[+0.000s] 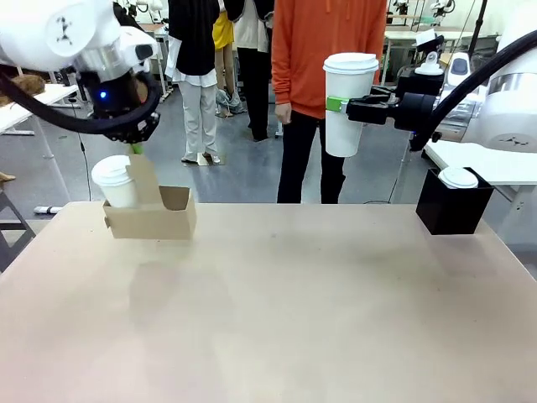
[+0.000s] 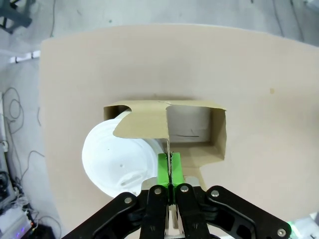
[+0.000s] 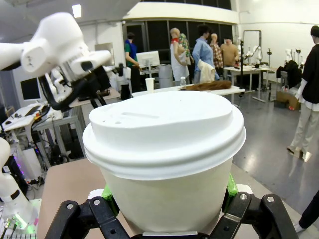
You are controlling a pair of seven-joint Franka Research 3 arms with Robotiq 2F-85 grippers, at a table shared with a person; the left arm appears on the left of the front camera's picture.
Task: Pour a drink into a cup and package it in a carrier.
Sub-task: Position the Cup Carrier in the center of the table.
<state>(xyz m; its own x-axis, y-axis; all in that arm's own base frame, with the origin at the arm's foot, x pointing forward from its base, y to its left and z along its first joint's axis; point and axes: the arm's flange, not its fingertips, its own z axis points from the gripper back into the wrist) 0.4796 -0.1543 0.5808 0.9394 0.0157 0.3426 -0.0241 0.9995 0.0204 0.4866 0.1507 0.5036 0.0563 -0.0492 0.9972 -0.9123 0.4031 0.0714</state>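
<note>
The brown cardboard carrier hangs above the table, its shadow lying on the top below. My left gripper is shut on its upright centre handle; the green pads pinch the card. A lidded white cup sits in one carrier pocket, and the other pocket is empty. My right gripper holds a second tall white lidded cup upright in the air at the right, its jaws clamped around the cup's body. The drink is out of view.
A black square box with a white lid on top stands at the table's far right corner. A person in an orange top stands at the far edge, close behind the raised cup.
</note>
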